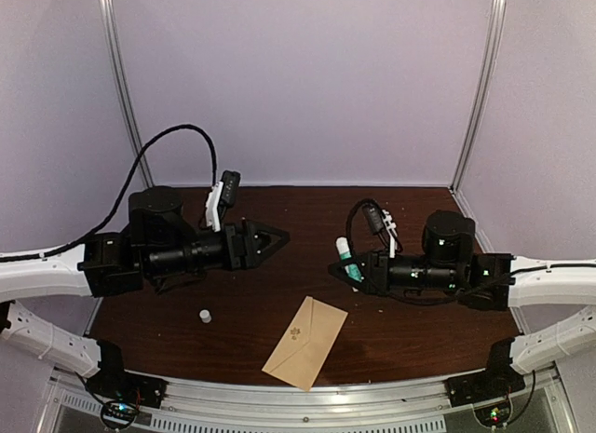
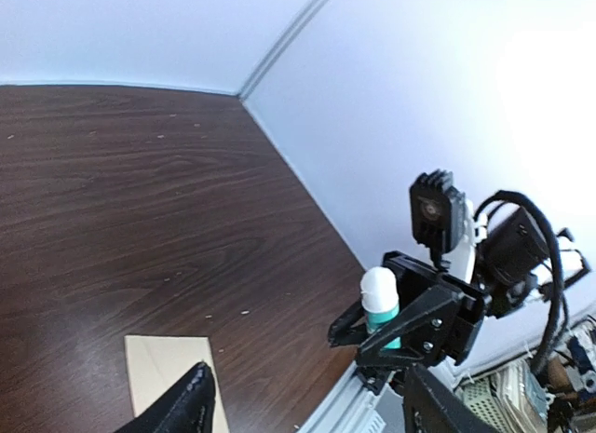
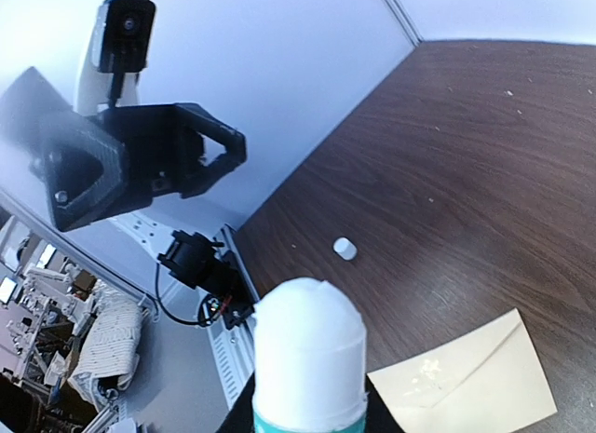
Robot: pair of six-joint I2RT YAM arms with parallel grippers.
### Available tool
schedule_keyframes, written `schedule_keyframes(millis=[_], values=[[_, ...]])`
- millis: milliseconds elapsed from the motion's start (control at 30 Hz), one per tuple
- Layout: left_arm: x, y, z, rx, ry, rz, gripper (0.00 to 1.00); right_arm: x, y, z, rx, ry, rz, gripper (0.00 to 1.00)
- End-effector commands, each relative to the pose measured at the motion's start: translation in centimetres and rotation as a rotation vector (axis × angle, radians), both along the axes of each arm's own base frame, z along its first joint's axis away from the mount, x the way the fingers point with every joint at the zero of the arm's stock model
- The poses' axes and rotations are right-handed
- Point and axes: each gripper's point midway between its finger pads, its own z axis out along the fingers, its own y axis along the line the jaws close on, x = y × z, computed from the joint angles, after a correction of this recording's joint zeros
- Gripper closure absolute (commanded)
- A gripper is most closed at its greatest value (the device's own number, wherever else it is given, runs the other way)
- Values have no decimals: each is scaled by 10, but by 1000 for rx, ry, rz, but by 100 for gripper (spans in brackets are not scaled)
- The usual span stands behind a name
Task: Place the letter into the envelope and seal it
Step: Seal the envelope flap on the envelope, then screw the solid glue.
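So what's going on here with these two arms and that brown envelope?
Two robot arms are working on sealing an envelope. The right pincer grips a white-and-teal glue stick, held up off the table. The left pincer is open and holds nothing. The tan envelope lies flat near the front edge, with neither arm touching it, and a small white cap sits loose to its left. No separate letter is in view, so it may already be inside.

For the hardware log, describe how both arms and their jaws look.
The left arm and right arm match: white shells near the bases, black motor housings further out, looping black cables, a small black camera on a white bracket at each wrist, and black angular jaws.
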Motion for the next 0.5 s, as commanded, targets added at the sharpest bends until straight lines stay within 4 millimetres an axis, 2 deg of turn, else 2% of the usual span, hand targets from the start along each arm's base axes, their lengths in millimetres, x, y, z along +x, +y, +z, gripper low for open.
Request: schedule_keyframes(millis=[0, 100, 200, 333, 467], values=[[-28, -28, 66, -183, -140, -226, 28, -19, 6, 68, 183, -116, 127, 100], [-41, -45, 80, -233, -162, -334, 25, -31, 13, 87, 238, -123, 207, 100], [-50, -59, 88, -262, -182, -412, 22, -37, 19, 95, 251, -131, 248, 100], [-55, -72, 91, -268, -189, -465, 21, -41, 24, 101, 257, -140, 274, 100], [-54, -76, 88, -264, -178, -470, 21, -44, 27, 103, 261, -141, 290, 100]])
